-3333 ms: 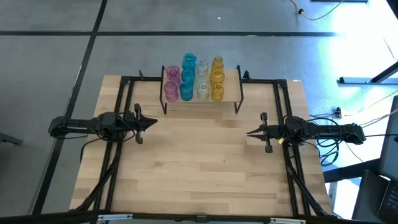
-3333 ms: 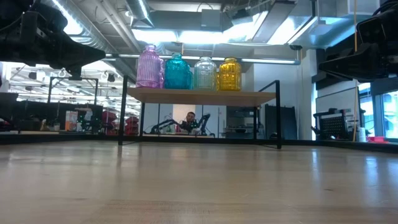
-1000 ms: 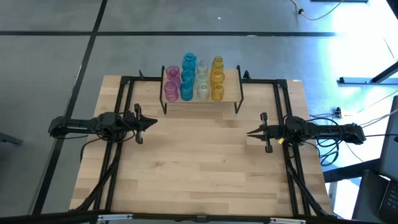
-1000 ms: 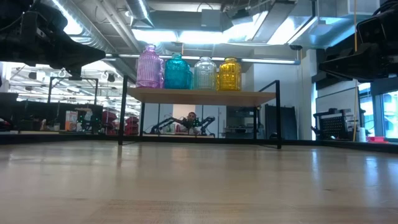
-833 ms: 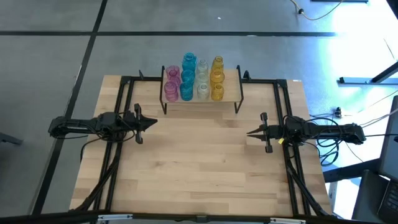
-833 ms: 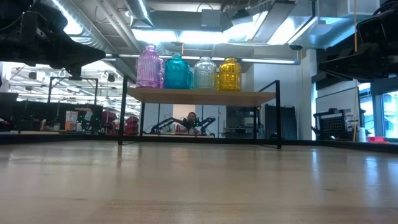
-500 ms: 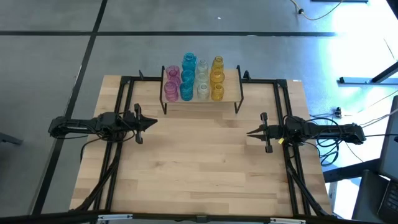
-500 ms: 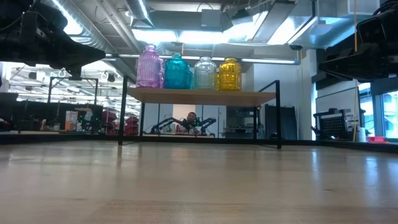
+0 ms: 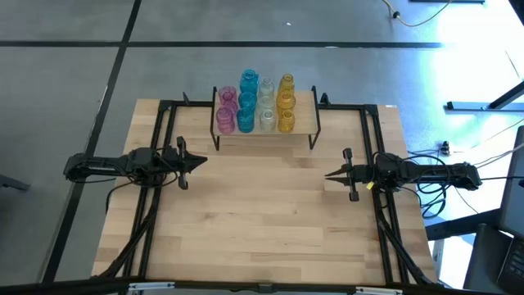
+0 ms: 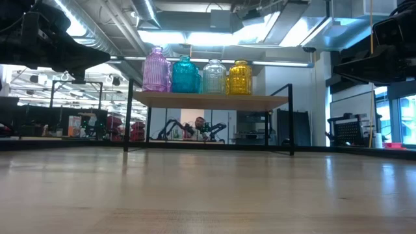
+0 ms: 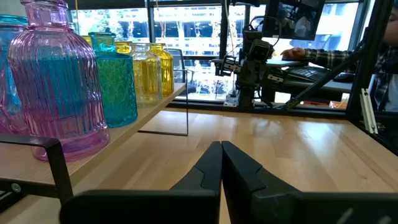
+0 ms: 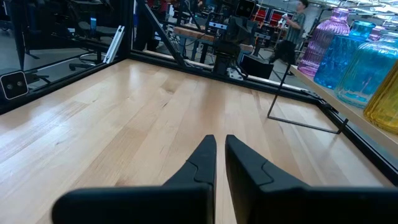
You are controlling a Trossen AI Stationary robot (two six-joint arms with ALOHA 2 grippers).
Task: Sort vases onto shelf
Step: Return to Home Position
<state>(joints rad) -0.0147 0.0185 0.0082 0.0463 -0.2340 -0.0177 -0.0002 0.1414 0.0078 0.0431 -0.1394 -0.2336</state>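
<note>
Both sets of jaws are clenched on nothing, the left gripper (image 9: 202, 161) and right gripper (image 9: 328, 174) facing each other across bare worktop (image 9: 262, 213), while the vases (image 9: 255, 105) stand upright in colour rows on the shelf (image 9: 306, 121) at the far middle, about equally distant from each arm.

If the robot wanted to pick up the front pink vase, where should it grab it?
Probably by the narrow neck of the front pink vase, coming from above. Its ribbed body is wide, and a blue vase stands close beside it on the shelf, leaving little room for fingers lower down. The left gripper is nearer.
</note>
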